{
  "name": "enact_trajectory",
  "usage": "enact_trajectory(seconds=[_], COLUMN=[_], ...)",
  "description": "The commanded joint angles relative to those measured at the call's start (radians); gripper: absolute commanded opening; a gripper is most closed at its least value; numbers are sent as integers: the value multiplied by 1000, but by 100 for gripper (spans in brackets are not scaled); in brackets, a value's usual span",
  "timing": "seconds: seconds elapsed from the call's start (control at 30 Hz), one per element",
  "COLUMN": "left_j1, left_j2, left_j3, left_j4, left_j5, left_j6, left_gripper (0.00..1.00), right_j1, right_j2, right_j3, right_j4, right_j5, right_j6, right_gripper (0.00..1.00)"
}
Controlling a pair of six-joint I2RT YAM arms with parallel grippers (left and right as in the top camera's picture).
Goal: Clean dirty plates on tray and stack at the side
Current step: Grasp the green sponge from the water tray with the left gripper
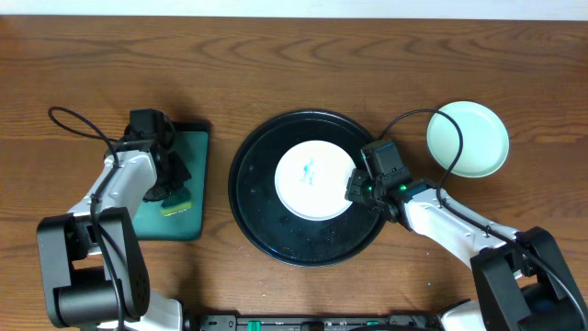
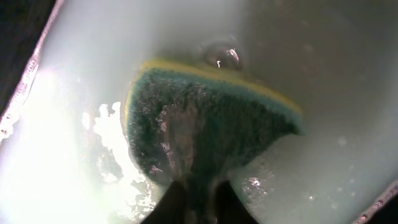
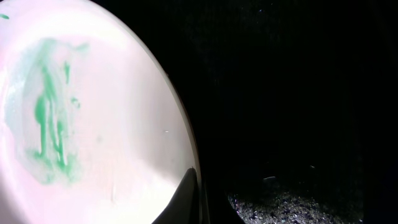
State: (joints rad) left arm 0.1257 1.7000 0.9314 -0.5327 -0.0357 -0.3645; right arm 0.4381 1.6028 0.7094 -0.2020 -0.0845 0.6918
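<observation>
Our right pincer (image 1: 354, 188) nips the rim of the smeared white plate (image 1: 308, 184) on the black tray (image 1: 266, 221). Our left pincer (image 1: 173, 195) clamps the sponge (image 2: 205, 124). One clean mint plate (image 1: 469, 138) sits beyond the right pincer. Wiping and stacking, we judge, are left.

Wooden table (image 1: 276, 55): black tray (image 1: 262, 221) under right gripper's (image 1: 353, 189) jaws, teal tray (image 1: 197, 175) under left gripper's (image 1: 173, 195). Mint plate (image 1: 467, 138) lies behind the right jaws.

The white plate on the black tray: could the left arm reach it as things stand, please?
Probably yes. The left claw is at the sponge beside the black tray, and the white plate is uncovered on its left; the right claw sits at its right rim.
</observation>
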Motion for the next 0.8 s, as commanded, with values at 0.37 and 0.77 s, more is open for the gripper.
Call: enact_trajectory(seconds=[0.37,0.77], left_j1=[8,8], left_j2=[-249,-719], left_j3=[-3,-3], left_j4=[-81,-112], left_j5=[81,93], left_j6=[13,34], left_gripper=[7,7], right_j1=[-5,-5], right_j2=[10,10], right_j3=[-1,-1], right_j4=[-22,-23], right_j5=[-29,-34], right_j6=[-17,-17], right_gripper=[1,1])
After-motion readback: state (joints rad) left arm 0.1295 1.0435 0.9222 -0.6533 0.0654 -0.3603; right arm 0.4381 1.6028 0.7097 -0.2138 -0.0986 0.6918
